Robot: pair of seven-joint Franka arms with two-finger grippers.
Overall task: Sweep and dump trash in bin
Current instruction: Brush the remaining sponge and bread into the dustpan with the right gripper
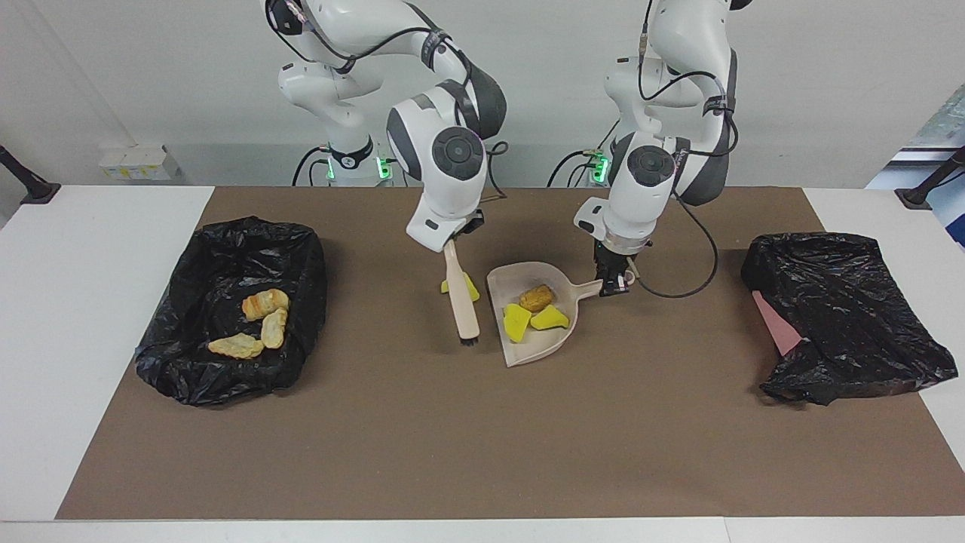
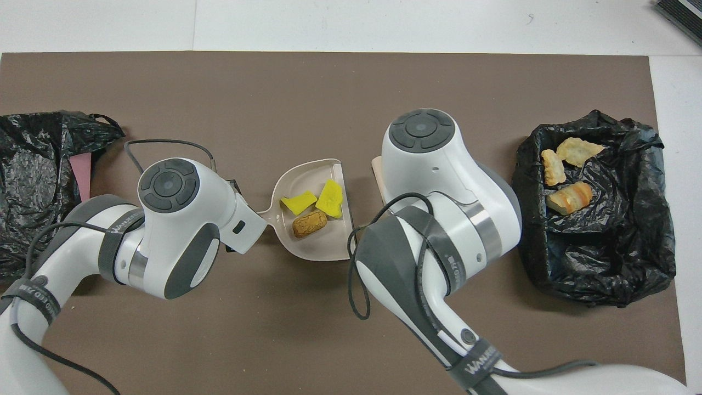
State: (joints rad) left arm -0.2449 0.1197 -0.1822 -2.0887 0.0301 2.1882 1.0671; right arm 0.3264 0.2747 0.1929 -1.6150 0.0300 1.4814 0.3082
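Toward the right arm's end of the table, a bin lined with a black bag (image 1: 230,309) sits on the brown mat (image 1: 482,445), and three tan-orange bread-like lumps (image 1: 260,320) lie inside it, close together. Next along, the right gripper (image 1: 456,235) hangs over the mat with its fingers clamped on the upper end of the beige brush (image 1: 461,298); the brush slants down from it, its black bristles at the low end by the mat. One yellow sponge chunk (image 1: 461,286) lies on the mat partly hidden by the brush handle, beside the dustpan and outside it. The beige dustpan (image 1: 554,343) rests near the middle of the mat, just beside the brush, its open mouth turned toward the right arm's end. Inside it lie two yellow sponge chunks (image 1: 534,319), nearly touching, and the brown nugget (image 1: 536,297), which sits nearer to the robots than the two chunks. The left gripper (image 1: 612,280) is closed on the end of the dustpan's handle, low over the mat. Toward the left arm's end of the table, well apart from the rest, lies a crumpled black bag (image 1: 837,317) with a pink object (image 1: 776,324) showing at its edge.
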